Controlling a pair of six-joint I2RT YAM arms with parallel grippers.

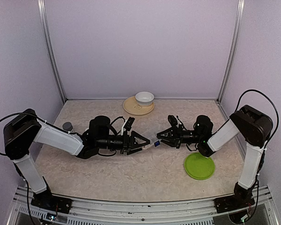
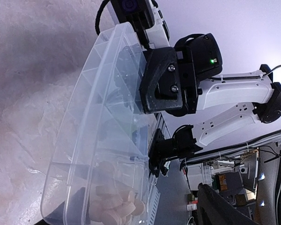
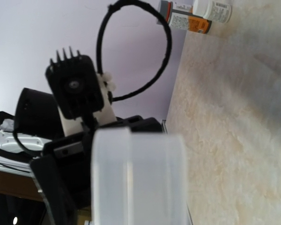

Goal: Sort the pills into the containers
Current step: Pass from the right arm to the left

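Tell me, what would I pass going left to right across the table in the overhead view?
Grey-capped bottle → left tool → clear pill box → right tool → green plate

Bottle labels [image 3: 189, 22] too blurred to read

Fixed high rear view, angled down onto beige speckled table [image 1: 145, 173], left wrist close along clear compartmented plastic pill box [image 2: 98, 140] toward white right arm [image 2: 229, 91], right wrist nearer, facing back, same box shared.
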